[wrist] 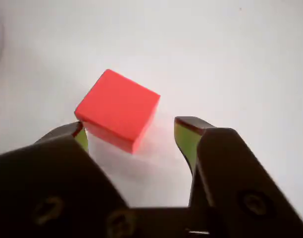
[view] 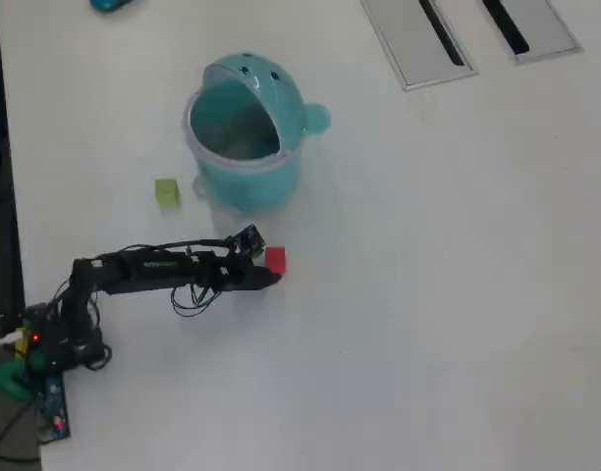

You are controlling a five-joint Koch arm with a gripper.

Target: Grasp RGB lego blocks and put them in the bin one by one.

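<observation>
Open hand around corner-on red block

Red block between spread jaws of the gripper on a white table.

The block sits turned at an angle, one corner pointing near, its top face bright and its near sides in light shade. The left jaw tip lies just beside the block's left corner, perhaps touching it; the right jaw tip stands apart, with bare table between it and the block. Both tips show yellow-green inner faces. The black gripper body fills the near edge.
</observation>
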